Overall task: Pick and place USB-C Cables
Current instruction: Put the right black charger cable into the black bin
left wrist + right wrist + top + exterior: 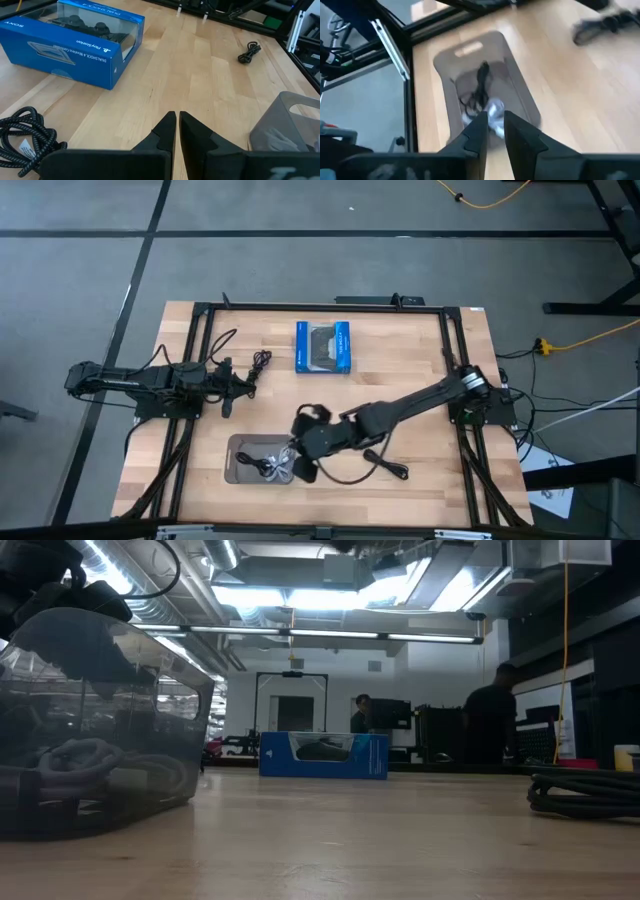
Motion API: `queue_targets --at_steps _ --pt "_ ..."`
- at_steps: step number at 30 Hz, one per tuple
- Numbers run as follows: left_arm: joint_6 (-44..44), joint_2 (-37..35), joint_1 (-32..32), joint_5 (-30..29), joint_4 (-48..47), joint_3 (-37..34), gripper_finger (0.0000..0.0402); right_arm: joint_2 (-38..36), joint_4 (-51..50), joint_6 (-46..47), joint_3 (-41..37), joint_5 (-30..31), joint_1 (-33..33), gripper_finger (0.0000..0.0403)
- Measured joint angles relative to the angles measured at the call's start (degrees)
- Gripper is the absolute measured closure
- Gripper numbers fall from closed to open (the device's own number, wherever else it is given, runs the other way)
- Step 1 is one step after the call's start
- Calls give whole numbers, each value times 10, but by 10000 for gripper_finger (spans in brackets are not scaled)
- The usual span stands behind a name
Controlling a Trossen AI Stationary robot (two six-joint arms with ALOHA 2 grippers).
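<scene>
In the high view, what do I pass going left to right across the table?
Left gripper at the left side → black cable near it → grey tray → right gripper at the tray's right end → blue box → black cable by the right arm.

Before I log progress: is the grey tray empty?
Not empty. The grey tray already holds a black cable and a light one.
</scene>
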Motion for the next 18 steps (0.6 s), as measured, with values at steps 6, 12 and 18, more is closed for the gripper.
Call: queue_targets --at_steps 6,12,18 --pt "0 0 0 0 1 0 386 -44 -177 115 0 -31 51 336" --pt "0 0 0 -2 2 0 386 -52 -325 289 0 16 126 336" --pt "0 0 0 -8 2 0 386 -52 -416 468 -13 159 190 336"
